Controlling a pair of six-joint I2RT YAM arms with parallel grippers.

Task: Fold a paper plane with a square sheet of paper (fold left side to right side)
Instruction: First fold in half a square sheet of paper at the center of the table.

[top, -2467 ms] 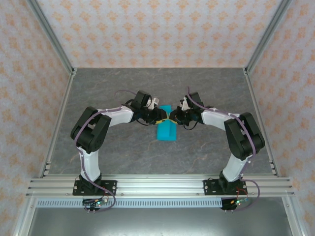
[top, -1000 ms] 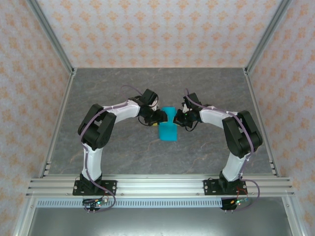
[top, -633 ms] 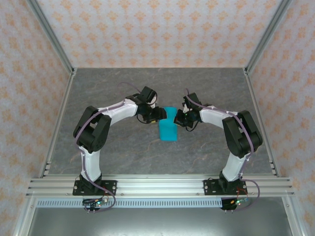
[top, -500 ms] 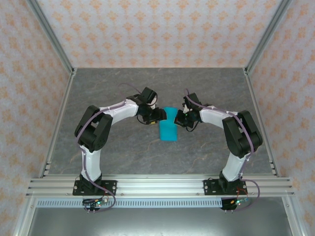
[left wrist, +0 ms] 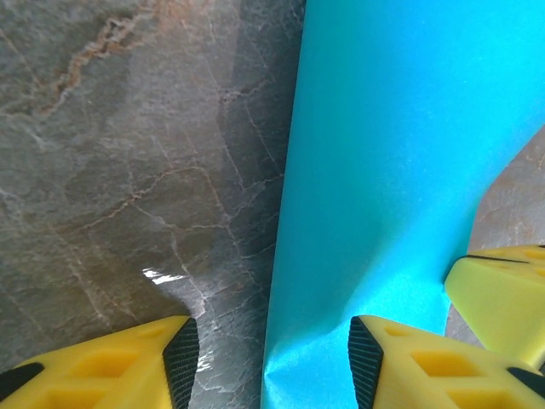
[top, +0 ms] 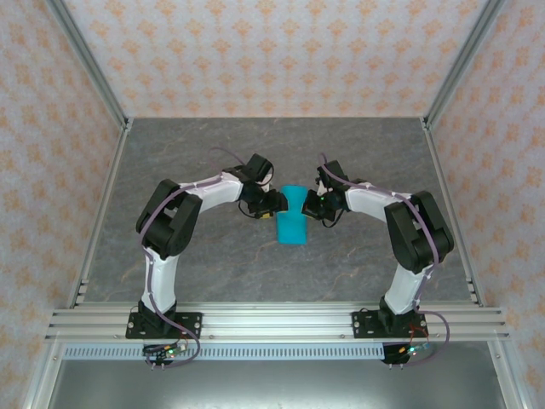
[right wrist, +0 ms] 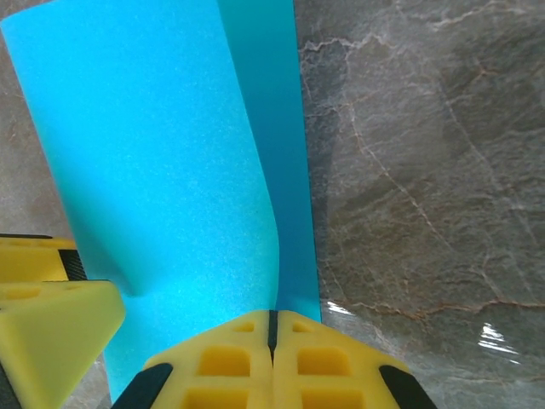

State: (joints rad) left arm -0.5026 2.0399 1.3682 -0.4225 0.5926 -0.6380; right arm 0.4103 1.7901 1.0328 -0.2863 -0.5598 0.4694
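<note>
The square sheet of paper (top: 291,223) is bright cyan and lies mid-table, folded over on itself into a narrow upright strip. Its upper layer (right wrist: 162,153) bows up off the lower one. My left gripper (top: 274,207) is at the strip's left edge. It stands open (left wrist: 266,362), straddling that edge, with one finger over bare table and the other against the paper (left wrist: 400,170). My right gripper (top: 308,207) is at the strip's right side, shut (right wrist: 272,328) on the curled upper layer's edge. The two grippers are close together across the paper's middle.
The grey marbled table (top: 213,256) extends well around the paper on every side. Aluminium frame posts and patterned walls enclose it. A slotted rail (top: 272,322) carrying both arm bases runs along the near edge.
The left gripper has drawn away from the right gripper's tip and now sits at the paper's left edge. The raised paper has settled lower. The left elbow swung about; the right arm shifted a little.
</note>
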